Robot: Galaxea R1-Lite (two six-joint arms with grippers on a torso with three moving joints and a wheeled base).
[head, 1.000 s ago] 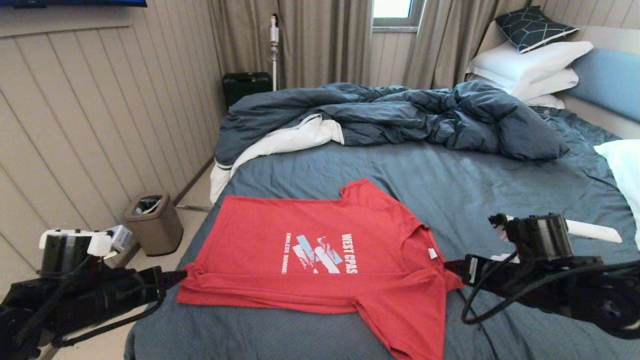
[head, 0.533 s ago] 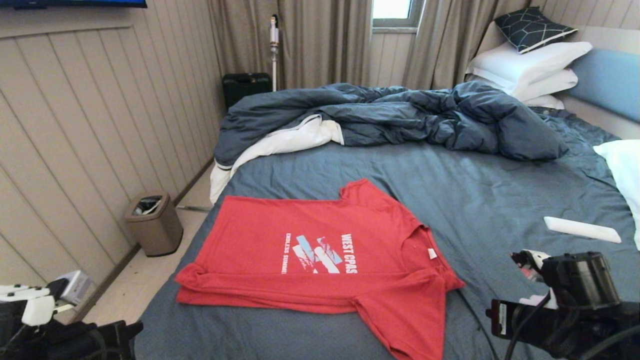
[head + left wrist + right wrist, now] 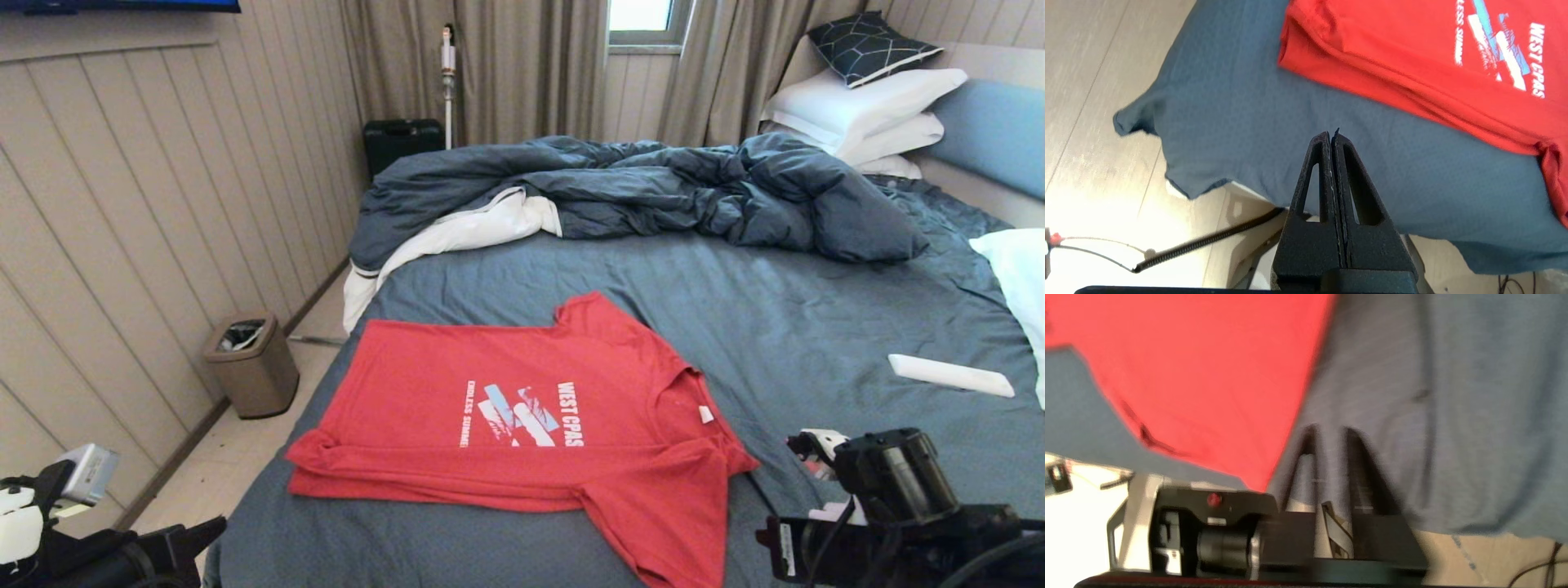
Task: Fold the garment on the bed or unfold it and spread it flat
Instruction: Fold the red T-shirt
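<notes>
The garment (image 3: pixel 522 408) is a red T-shirt with white "WEST CPAS" lettering, lying on the bed's slate-blue sheet (image 3: pixel 735 310). Its collar points right, and its near long edge is folded over onto the front. One sleeve sticks out toward the bed's near edge. My left gripper (image 3: pixel 1331 136) is shut and empty. It hangs off the bed's near left corner (image 3: pixel 208 531), apart from the garment's hem (image 3: pixel 1412 49). My right gripper (image 3: pixel 1329 430) is low at the near right (image 3: pixel 771 547), beside the garment's sleeve (image 3: pixel 1208 367). Its jaws stand slightly apart over bare sheet with nothing between them.
A rumpled dark blue duvet (image 3: pixel 637 188) covers the far half of the bed, with white pillows (image 3: pixel 865 98) at the headboard. A flat white object (image 3: pixel 951 376) lies on the sheet at right. A brown waste bin (image 3: pixel 251 363) stands on the floor left of the bed.
Both arms have drawn back from the garment's two ends toward the bed's near edge. The left gripper has shut. The garment lies as before.
</notes>
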